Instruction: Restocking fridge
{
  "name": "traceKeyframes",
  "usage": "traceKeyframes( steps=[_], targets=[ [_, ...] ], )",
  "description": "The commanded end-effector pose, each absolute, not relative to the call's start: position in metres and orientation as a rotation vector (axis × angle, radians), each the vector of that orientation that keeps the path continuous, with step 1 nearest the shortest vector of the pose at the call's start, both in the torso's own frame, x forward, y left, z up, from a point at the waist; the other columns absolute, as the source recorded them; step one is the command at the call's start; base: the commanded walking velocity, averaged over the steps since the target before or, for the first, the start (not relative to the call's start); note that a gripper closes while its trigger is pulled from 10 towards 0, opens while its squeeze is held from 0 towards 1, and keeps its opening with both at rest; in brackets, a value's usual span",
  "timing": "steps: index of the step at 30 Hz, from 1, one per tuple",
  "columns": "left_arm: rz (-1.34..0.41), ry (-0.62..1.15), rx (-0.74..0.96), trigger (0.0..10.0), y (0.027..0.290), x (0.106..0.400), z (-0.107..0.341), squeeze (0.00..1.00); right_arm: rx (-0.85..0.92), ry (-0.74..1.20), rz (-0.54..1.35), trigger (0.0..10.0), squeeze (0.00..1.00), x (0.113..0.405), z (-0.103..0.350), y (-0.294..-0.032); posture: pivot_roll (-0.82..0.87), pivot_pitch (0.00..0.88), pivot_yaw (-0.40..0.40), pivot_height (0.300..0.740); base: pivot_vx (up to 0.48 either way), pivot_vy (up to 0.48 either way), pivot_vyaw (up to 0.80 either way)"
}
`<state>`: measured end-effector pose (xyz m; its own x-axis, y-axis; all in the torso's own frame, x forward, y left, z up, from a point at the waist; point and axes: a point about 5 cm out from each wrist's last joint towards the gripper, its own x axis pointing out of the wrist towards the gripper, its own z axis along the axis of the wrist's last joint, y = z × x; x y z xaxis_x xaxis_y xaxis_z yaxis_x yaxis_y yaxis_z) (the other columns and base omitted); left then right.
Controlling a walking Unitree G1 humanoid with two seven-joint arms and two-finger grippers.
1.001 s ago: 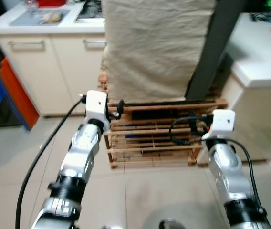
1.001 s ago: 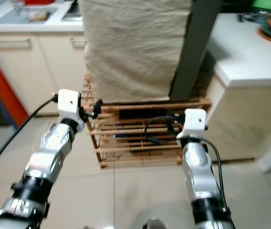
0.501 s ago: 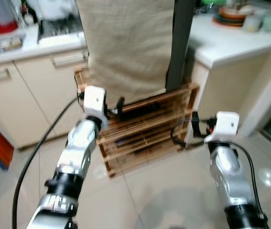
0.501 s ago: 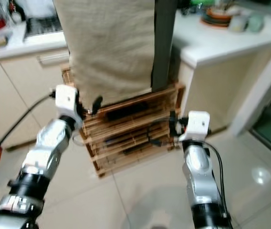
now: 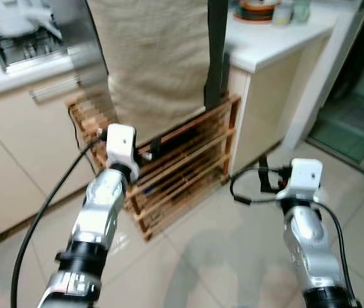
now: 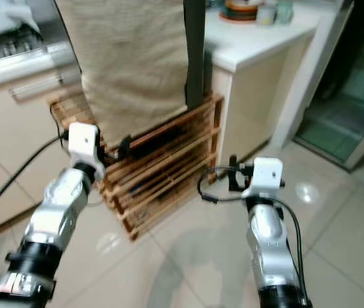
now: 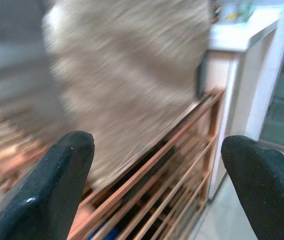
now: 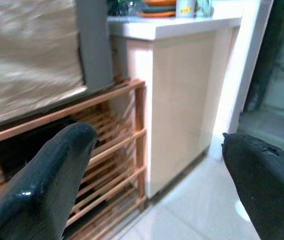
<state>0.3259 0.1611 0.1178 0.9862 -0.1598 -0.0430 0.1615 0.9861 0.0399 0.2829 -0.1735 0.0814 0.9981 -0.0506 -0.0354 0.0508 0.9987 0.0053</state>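
While both grippers, left [image 7: 154,187] and right [image 8: 157,185], hold their fingers wide apart and empty, a wooden rack [image 5: 182,163] under a beige cloth [image 5: 153,58] stands ahead of them.

Two black fingers [image 7: 57,185] of the left gripper [image 7: 157,185] stand wide apart at the near edge of the picture, with nothing between them. Past them hangs a beige cloth [image 7: 132,85], blurred, draped over something tall and reaching down to a low wooden slatted rack [image 7: 182,165]. The rack's rails run at a slant, with dark shapes behind them that I cannot make out. Just beside the rack stands a pale cabinet [image 7: 234,110] with a white countertop [image 7: 242,32], and a light tiled floor [image 7: 222,220] beneath.
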Motion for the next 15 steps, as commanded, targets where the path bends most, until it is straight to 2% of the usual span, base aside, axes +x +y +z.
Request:
traceKeyframes(
  steps=[1, 15],
  targets=[
    [-0.13, 0.073, 0.018, 10.0, 0.166, 0.325, 0.114, 0.0, 0.002, 0.02, -0.037, 10.0, 0.0, 0.283, 0.085, -0.172, -0.14, 0.0, 0.069, 0.74, 0.0, 0.48, -0.73],
    [-0.116, 0.052, -0.01, 10.0, 0.161, 0.329, 0.12, 0.0, 0.0, 0.009, 0.024, 10.0, 0.0, 0.295, 0.09, -0.157, -0.13, 0.0, 0.053, 0.74, 0.0, 0.48, -0.72]
  ],
)
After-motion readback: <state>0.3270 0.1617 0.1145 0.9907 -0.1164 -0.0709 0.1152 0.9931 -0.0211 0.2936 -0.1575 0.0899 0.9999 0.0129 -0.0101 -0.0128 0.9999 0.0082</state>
